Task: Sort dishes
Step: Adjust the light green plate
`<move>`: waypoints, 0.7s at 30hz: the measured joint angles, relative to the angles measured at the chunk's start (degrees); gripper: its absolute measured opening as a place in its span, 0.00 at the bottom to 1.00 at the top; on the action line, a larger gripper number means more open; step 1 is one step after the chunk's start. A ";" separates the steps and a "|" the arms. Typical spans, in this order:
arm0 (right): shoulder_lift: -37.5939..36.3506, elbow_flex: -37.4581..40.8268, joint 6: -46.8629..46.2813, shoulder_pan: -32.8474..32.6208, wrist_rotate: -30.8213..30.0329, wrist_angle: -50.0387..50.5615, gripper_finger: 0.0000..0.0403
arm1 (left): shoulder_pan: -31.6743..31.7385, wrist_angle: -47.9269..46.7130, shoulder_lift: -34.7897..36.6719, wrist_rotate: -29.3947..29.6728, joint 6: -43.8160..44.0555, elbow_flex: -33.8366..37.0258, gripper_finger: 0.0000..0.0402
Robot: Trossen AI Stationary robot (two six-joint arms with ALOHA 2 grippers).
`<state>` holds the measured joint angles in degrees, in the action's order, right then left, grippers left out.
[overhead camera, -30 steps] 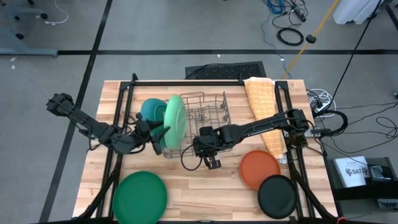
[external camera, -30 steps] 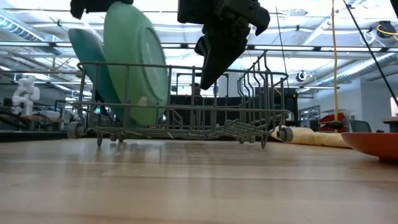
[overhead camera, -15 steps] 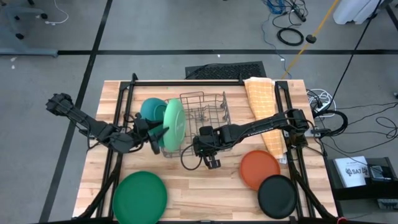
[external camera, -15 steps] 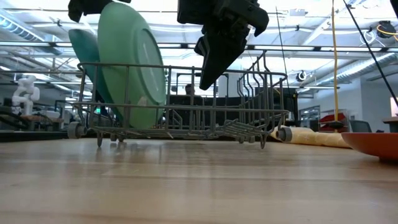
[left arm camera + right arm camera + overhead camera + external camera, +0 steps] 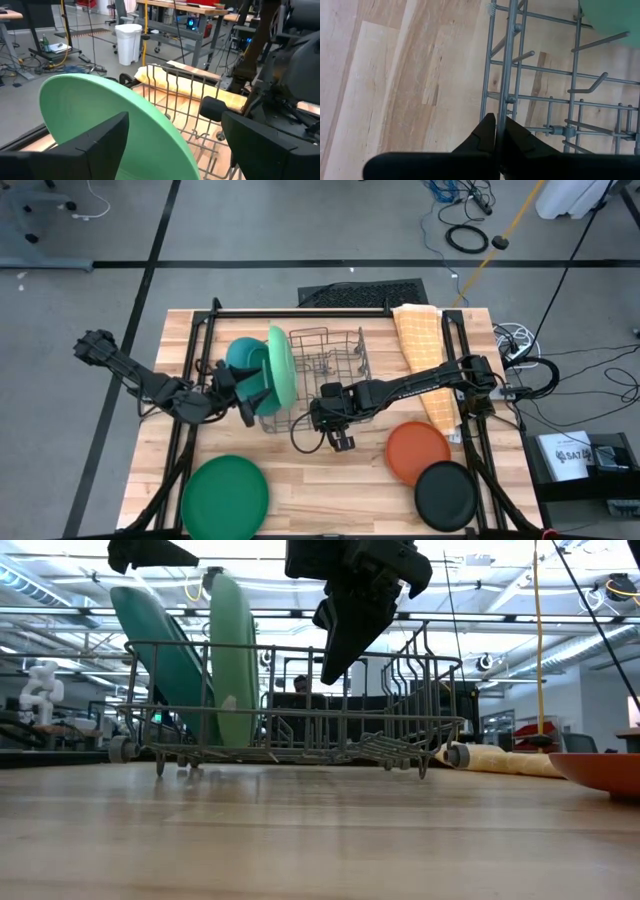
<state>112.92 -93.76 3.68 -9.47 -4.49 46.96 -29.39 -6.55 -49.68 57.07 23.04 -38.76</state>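
The light green plate [image 5: 281, 367] [image 5: 232, 660] stands on its edge between the tines of the grey wire rack [image 5: 335, 355], almost upright. The teal plate [image 5: 243, 358] [image 5: 160, 650] leans in the rack's left end behind it. My left gripper [image 5: 255, 392] [image 5: 150, 552] is open just left of the light green plate, its fingers wide apart on either side of the plate's rim [image 5: 115, 125] and clear of it. My right gripper [image 5: 318, 412] [image 5: 326, 672] is shut at the rack's near side. My right gripper is shut on a wire of the rack's near side [image 5: 506, 100], pinched at the fingertips [image 5: 487, 125]. It comes slanting down from above and the table's right. The rack stands flat on the table.
The dark green plate [image 5: 225, 495] lies flat near the table's near left corner. The orange plate [image 5: 418, 452] [image 5: 600, 772] and the black plate [image 5: 446, 495] lie near the near right corner. The orange checked cloth [image 5: 425, 360] lies right of the rack. Black frame rails run along both sides.
The light green plate, tilted toward the table's left a second ago, has tipped up and now stands nearly edge-on in the rack. My left gripper has let go of its top rim and drawn back slightly toward the table's left.
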 joint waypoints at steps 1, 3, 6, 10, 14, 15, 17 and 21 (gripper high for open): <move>0.00 0.00 0.01 0.00 0.00 0.00 0.01 | -0.02 0.02 0.37 -0.27 -0.24 0.00 0.82; 0.00 0.00 0.02 0.00 0.00 0.00 0.01 | -0.39 0.09 1.03 -1.06 -1.12 0.00 0.83; 0.00 0.00 0.02 0.00 0.02 0.02 0.01 | -1.11 0.20 2.44 -1.28 -1.94 0.04 0.83; 0.00 0.00 0.11 0.00 0.04 0.00 0.01 | -1.83 4.44 3.87 -1.32 -7.93 0.04 0.83; 0.00 0.00 0.16 0.00 0.04 0.01 0.01 | -1.52 14.64 3.65 -6.19 -19.62 0.04 0.82; 0.00 0.00 0.17 0.00 0.05 0.02 0.01 | -1.05 17.10 3.40 -7.52 -22.18 0.04 0.82; 0.00 0.00 0.17 0.00 0.10 0.02 0.01 | 0.45 19.65 2.90 -8.82 -25.76 -0.01 0.79; 0.00 0.00 0.09 0.00 0.15 -0.01 0.01 | 4.83 16.31 1.52 -10.89 -26.44 -2.03 0.66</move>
<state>112.92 -93.76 3.77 -9.47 -4.35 46.95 -24.55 9.76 -48.15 46.18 -3.39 -40.79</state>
